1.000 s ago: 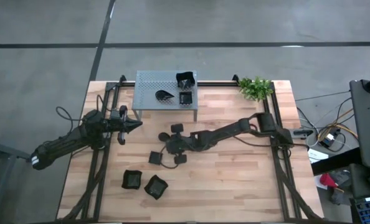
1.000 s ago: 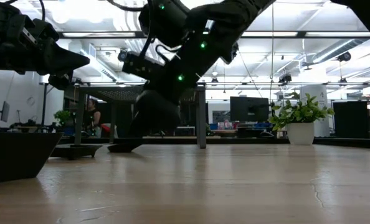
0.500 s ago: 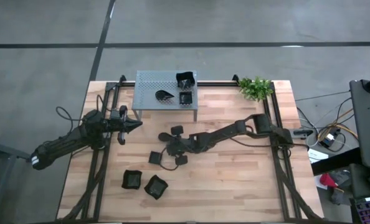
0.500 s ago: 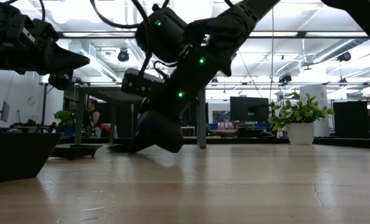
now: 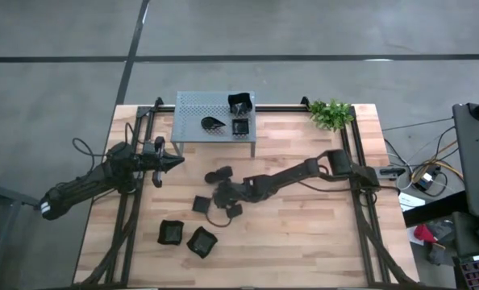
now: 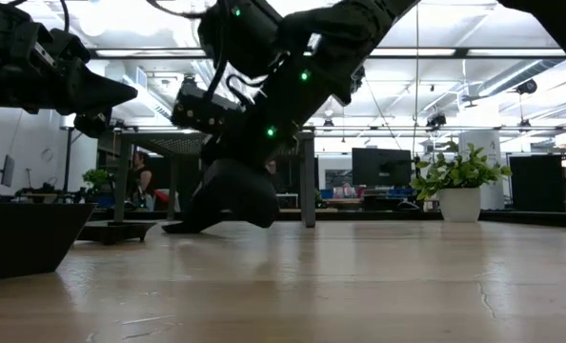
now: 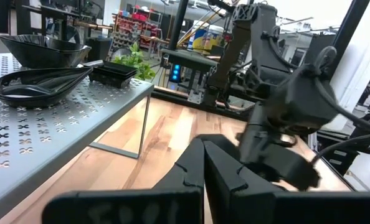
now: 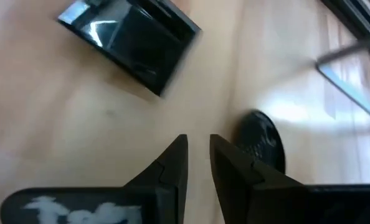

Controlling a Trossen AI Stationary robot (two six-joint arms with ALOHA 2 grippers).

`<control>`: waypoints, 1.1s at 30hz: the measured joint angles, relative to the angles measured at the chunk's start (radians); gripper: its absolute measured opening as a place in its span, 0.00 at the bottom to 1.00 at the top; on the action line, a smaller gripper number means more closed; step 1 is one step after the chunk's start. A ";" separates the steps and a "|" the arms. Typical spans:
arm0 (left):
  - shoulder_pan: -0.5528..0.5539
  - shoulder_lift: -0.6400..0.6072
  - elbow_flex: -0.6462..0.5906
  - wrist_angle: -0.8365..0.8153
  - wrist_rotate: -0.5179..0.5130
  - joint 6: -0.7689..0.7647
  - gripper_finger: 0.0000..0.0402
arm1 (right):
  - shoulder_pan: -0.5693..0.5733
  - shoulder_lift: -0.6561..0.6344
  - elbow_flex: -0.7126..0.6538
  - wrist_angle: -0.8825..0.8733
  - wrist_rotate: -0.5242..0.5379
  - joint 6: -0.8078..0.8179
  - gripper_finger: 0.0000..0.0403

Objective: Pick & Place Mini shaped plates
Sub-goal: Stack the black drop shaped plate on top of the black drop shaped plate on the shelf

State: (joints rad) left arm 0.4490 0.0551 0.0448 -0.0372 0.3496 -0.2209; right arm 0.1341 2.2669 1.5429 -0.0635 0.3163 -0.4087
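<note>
Square plate (image 8: 130,43) beyond right end effector (image 8: 197,152)

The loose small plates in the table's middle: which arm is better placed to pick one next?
Right. The right tool is low among the loose small plates; the left tool waits beside the shelf.

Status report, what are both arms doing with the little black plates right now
Right gripper low at mid-table, fingers nearly together, nothing between them. Left gripper shut, waiting beside the shelf. Square plate just ahead, on the table. Nothing blocking.
</note>
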 joint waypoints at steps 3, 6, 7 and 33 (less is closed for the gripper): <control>0.000 0.000 0.000 0.000 0.000 0.000 0.01 | -0.002 0.000 0.001 0.001 -0.001 -0.017 0.16; 0.000 0.000 0.000 0.000 0.000 0.000 0.01 | -0.013 0.000 -0.001 0.000 0.026 -0.019 0.16; 0.000 0.000 0.000 0.000 0.000 0.000 0.01 | -0.014 0.000 -0.001 0.000 0.038 -0.027 0.17; 0.000 0.000 0.000 0.000 0.000 0.000 0.01 | -0.041 0.039 -0.014 0.041 0.033 -0.067 0.16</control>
State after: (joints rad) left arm 0.4492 0.0547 0.0448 -0.0376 0.3500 -0.2209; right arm 0.0928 2.3062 1.5294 -0.0223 0.3489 -0.4758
